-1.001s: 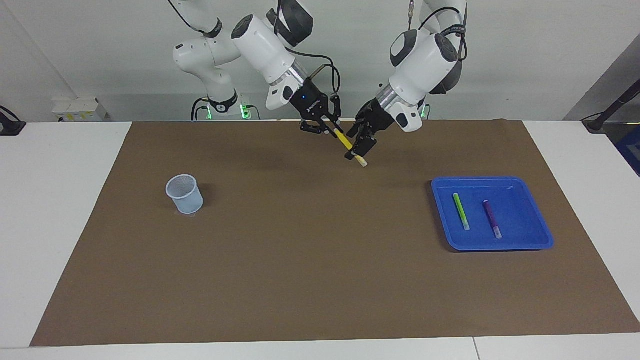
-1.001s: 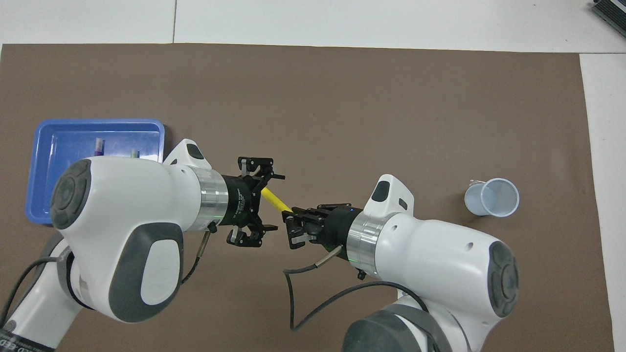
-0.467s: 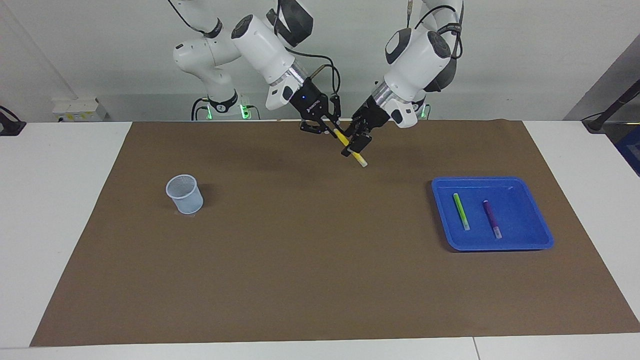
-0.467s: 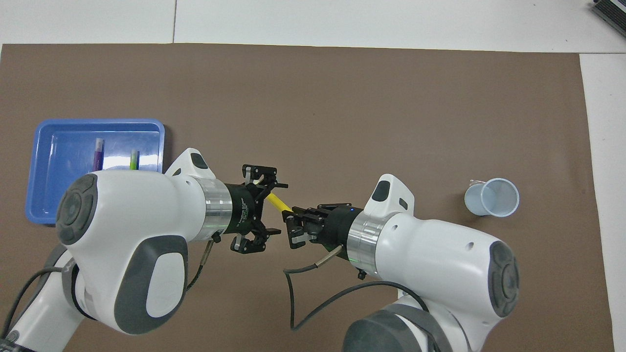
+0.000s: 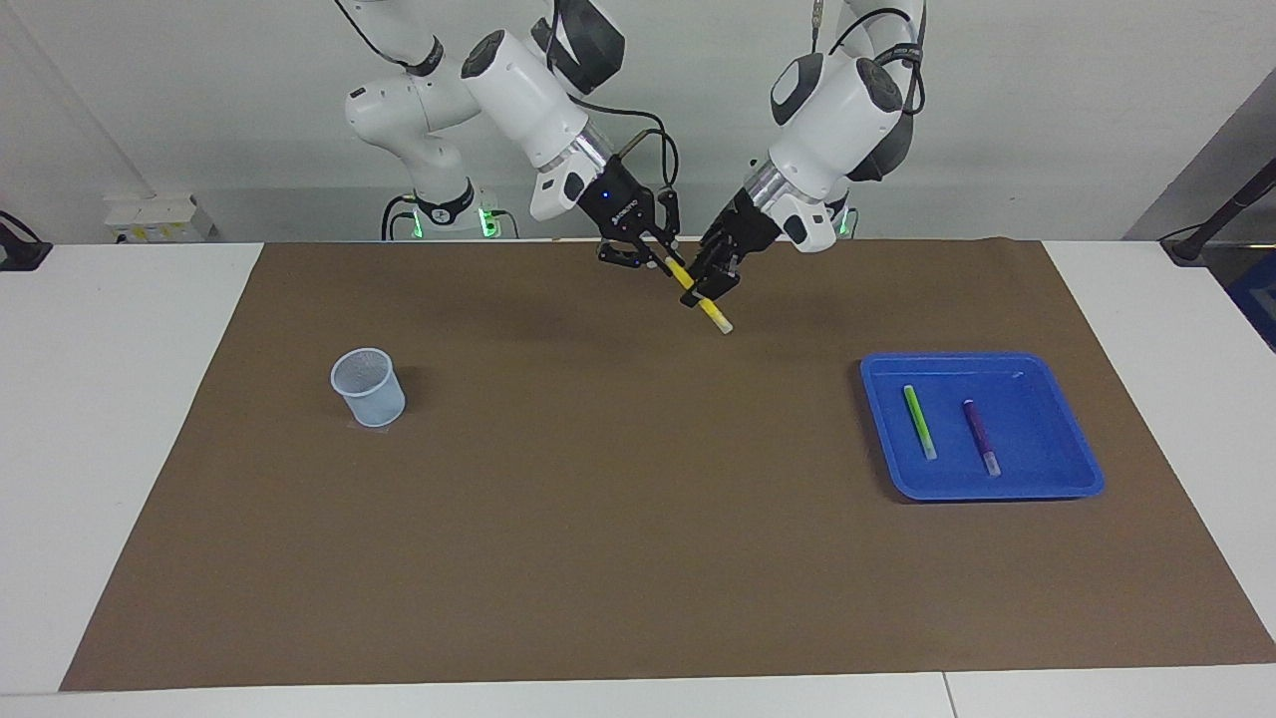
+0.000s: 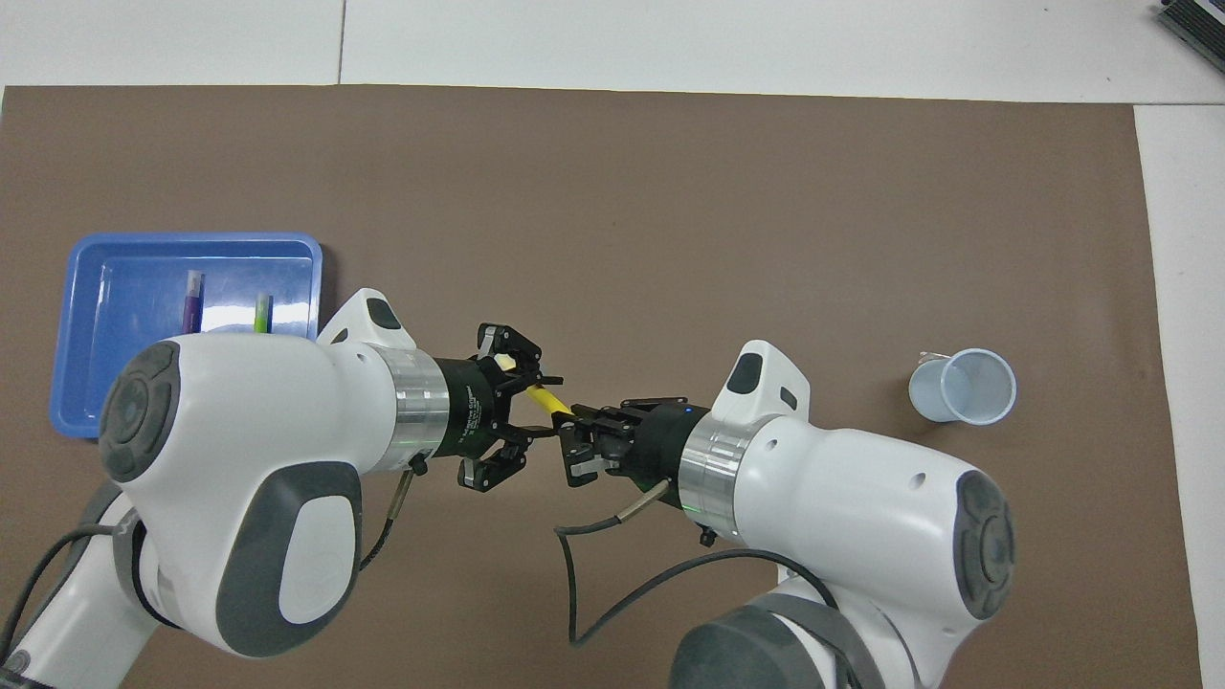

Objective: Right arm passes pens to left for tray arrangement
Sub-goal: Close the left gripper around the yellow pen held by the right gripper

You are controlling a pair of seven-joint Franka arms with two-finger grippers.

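The yellow pen [image 5: 712, 314] [image 6: 545, 400] hangs slantwise in the air over the mat, midway between the arms. My right gripper [image 5: 653, 261] [image 6: 571, 431] is shut on its upper end. My left gripper [image 5: 704, 287] [image 6: 529, 402] straddles the pen's middle with its jaws narrowed on either side, a small gap still showing. The green pen [image 5: 919, 421] [image 6: 261, 313] and the purple pen [image 5: 979, 436] [image 6: 192, 299] lie side by side in the blue tray [image 5: 1037, 419] [image 6: 124, 287] at the left arm's end.
A small pale-blue mesh cup [image 5: 368, 387] [image 6: 962, 386] stands on the brown mat toward the right arm's end. The right arm's cable loops down beside its wrist.
My left gripper has stayed nearly in place, and its jaws have narrowed from wide open. The right gripper has held still.
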